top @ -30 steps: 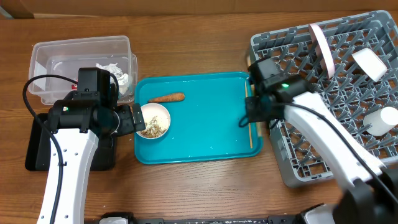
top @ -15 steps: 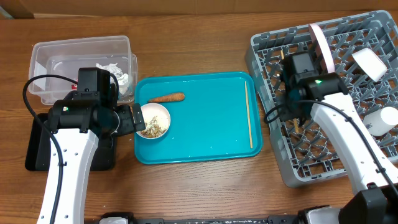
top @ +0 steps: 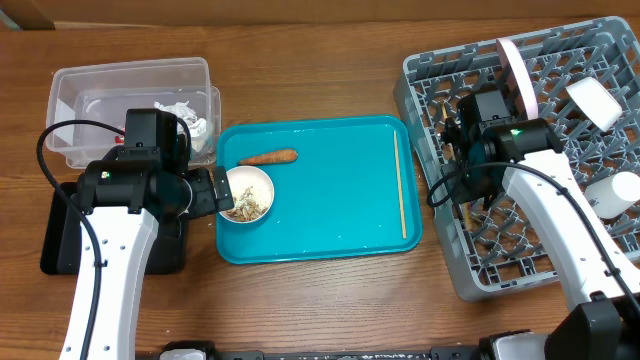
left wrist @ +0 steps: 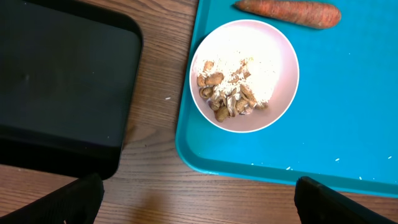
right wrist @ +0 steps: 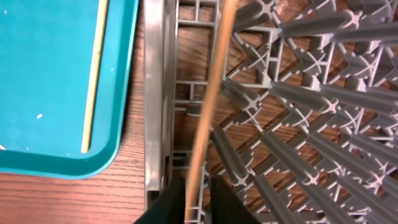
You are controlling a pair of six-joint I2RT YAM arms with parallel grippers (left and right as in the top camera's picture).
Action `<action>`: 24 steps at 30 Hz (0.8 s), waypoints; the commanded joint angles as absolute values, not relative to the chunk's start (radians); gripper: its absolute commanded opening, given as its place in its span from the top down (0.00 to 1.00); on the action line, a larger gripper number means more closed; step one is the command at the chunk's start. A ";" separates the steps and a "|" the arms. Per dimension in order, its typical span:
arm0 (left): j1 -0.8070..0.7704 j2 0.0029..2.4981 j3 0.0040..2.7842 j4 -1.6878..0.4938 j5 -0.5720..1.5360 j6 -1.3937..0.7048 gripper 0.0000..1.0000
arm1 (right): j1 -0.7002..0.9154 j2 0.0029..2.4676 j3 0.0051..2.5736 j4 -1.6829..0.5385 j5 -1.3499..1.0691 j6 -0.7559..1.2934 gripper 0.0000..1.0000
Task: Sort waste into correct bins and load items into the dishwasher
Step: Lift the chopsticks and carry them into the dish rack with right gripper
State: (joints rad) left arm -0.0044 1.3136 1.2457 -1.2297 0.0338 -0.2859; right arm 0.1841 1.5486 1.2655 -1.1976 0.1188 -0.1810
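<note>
teal tray [top: 330, 215]: middle lay open between bowl [top: 247, 193] and loose chopstick [top: 401, 187] by right rim | carrot [top: 268, 157] barred top-left | dish rack [top: 570, 140]: pegs hemmed right gripper [right wrist: 193, 202] and held chopstick [right wrist: 210, 93]; upright plate [top: 515, 72] just behind

The table [top: 330, 300] is lit brightly from above, and only soft shadows are cast on it. In the left wrist view the bowl [left wrist: 244, 74] is shown sharp, while the left fingers [left wrist: 68, 202] at the bottom corners are dark and blurred. In the right wrist view the chopstick [right wrist: 209, 106] — very close to the camera — is seen a little fuzzy, and the right fingers [right wrist: 165, 204] are lost in shadow.
</note>
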 commanded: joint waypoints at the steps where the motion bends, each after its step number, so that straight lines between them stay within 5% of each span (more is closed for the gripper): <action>1: -0.001 1.304 1.240 -1.230 0.045 -0.292 0.00 | 0.184 1.550 1.256 -1.195 0.110 -0.184 0.82; 10: -0.001 1.304 1.240 -1.229 0.045 -0.292 0.00 | 0.203 1.549 1.264 -1.160 0.076 -0.179 0.61; 24: -0.001 1.304 1.240 -1.238 0.045 -0.292 0.00 | 0.493 1.576 1.306 -0.926 0.004 0.049 0.56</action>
State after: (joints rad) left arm -0.0044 1.3136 1.2457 -1.2343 0.0338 -0.2859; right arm 0.4755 1.5547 1.2907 -0.9482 0.0238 -0.0410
